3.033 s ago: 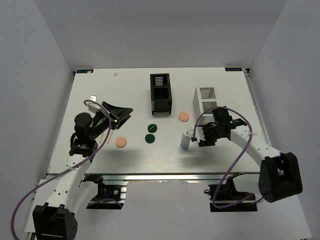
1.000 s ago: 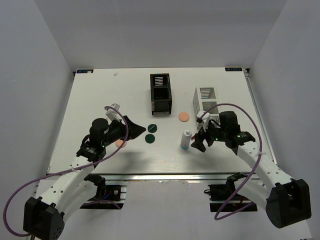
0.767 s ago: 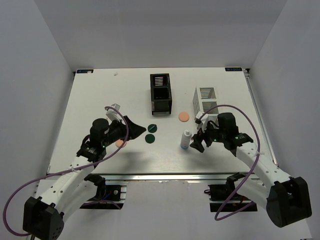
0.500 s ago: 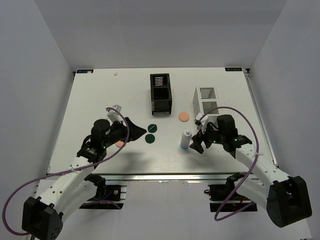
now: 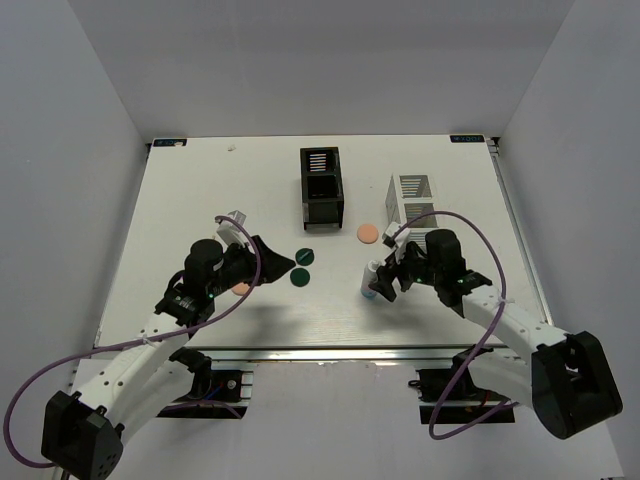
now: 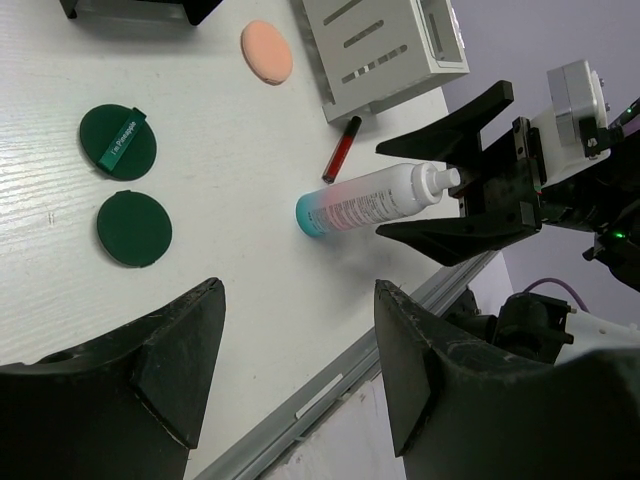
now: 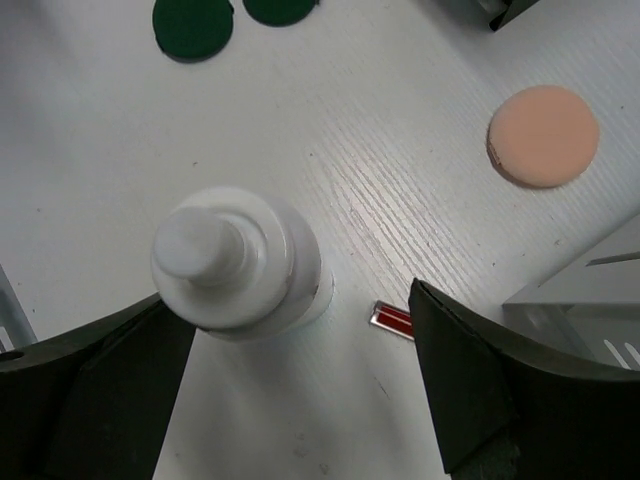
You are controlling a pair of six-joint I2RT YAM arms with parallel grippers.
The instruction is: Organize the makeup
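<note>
The white bottle (image 5: 372, 279) with a teal base stands upright between the wide-open fingers of my right gripper (image 5: 384, 279). In the right wrist view the bottle (image 7: 240, 265) is close to the left finger (image 7: 90, 390), and a small red tube (image 7: 392, 318) lies to the right of it, by the right finger's tip. My left gripper (image 5: 277, 265) is open and empty, hovering left of two dark green discs (image 5: 306, 256) (image 5: 299, 277). One peach puff (image 5: 368, 233) lies near the white organizer; the other (image 5: 240, 288) is partly under my left arm. The tan sticks are out of view.
The black slotted organizer (image 5: 320, 185) stands at the back centre and the white slotted organizer (image 5: 413, 198) at the back right, just behind my right gripper. The left wrist view shows the table's front edge (image 6: 330, 385) close under the left fingers (image 6: 430, 370).
My right gripper has moved left, so the bottle now stands between its open fingers. My left gripper has crept slightly right toward the green discs.
</note>
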